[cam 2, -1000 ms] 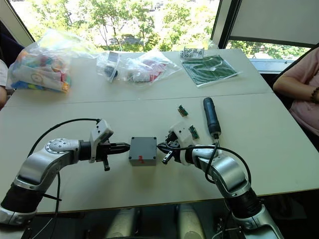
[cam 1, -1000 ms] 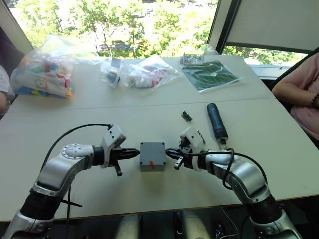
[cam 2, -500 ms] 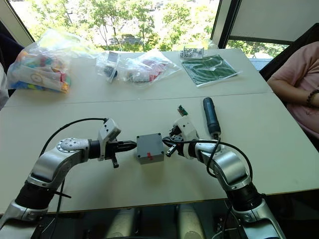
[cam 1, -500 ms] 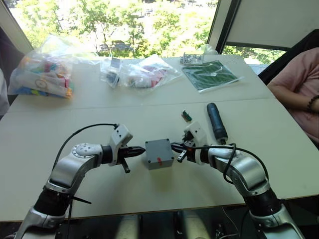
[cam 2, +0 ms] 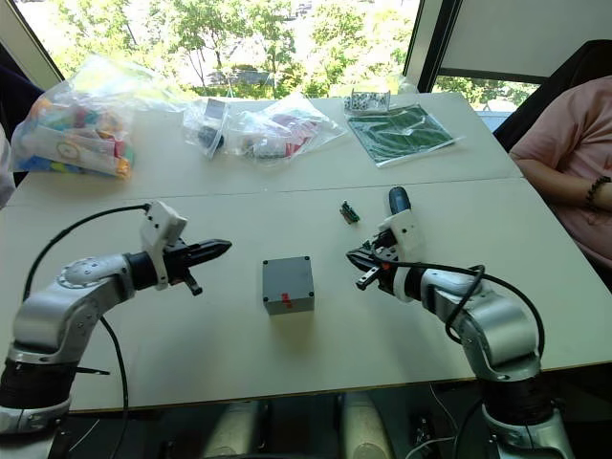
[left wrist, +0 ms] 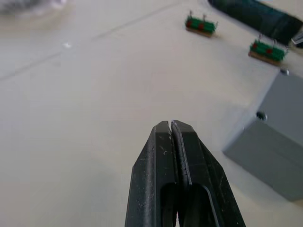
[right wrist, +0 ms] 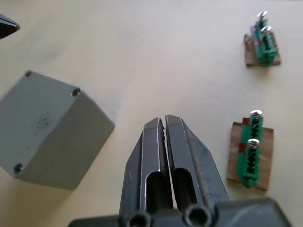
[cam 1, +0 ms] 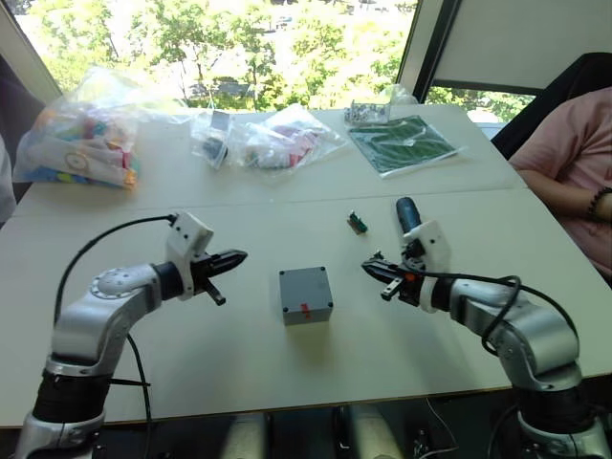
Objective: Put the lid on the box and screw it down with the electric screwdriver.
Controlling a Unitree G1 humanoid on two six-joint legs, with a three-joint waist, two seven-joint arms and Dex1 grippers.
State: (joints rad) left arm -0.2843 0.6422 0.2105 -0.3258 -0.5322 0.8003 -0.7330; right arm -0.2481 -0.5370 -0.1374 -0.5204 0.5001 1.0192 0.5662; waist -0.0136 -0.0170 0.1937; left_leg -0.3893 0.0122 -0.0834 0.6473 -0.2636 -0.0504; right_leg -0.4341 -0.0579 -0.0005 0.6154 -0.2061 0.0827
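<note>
Between the closed, empty left gripper [cam 1: 232,258] and right gripper [cam 1: 371,269], the lidded box [cam 1: 306,295] stands free; the electric screwdriver [cam 1: 407,212] should be grasped mid-barrel.

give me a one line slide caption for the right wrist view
Shut right hand hovering beside the closed grey box, two green connectors nearby.

Pale bench [cam 1: 143,191] made of two tops pushed together, seam running across. Big windows [cam 1: 239,38] behind it, bright daylight and green trees [cam 1: 316,48] outside, dark window frame [cam 1: 432,48] toward the right.
</note>
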